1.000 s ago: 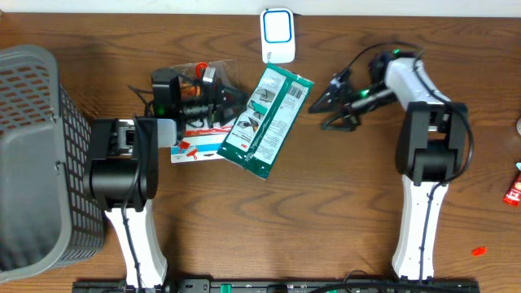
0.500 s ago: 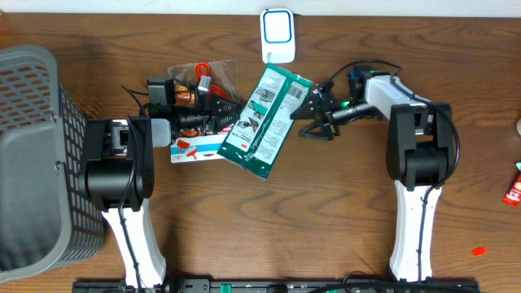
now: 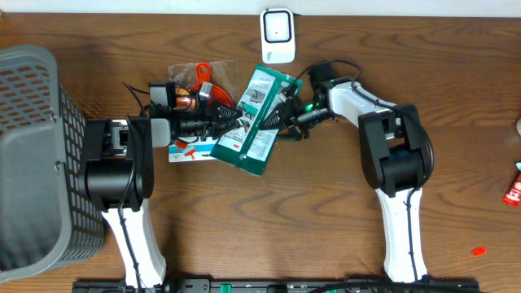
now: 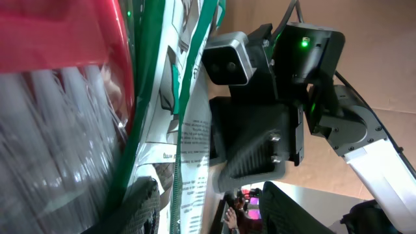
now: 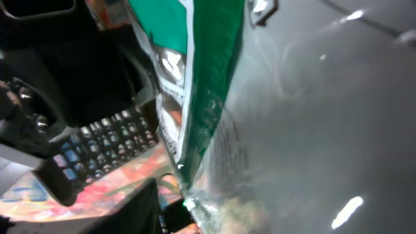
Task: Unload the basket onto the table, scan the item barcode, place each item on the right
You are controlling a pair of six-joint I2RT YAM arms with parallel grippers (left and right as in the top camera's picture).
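Observation:
The item is a flat green and white packet (image 3: 257, 122) in the middle of the table, tilted, its left part over other packs. I cannot make out its barcode. A white scanner (image 3: 278, 35) stands at the table's back edge, beyond the packet. My left gripper (image 3: 231, 122) reaches in from the left. In the left wrist view the packet (image 4: 192, 149) runs edge-on between its open jaws (image 4: 214, 211), near the left finger. My right gripper (image 3: 285, 115) is at the packet's right edge. Its jaws stand partly open, with the packet edge (image 5: 208, 84) beside one dark finger (image 5: 133, 211).
A clear pack with an orange-red handle (image 3: 201, 75) and a white card (image 3: 187, 150) lie under and behind the packet. A grey basket (image 3: 32, 155) fills the left side. A red object (image 3: 513, 189) lies at the right edge, a small red bit (image 3: 478, 251) near the front.
My right arm has swung left from well clear of the packet to its right edge, and its jaws have narrowed. The packet has shifted slightly left. The left gripper dropped a little toward the packet.

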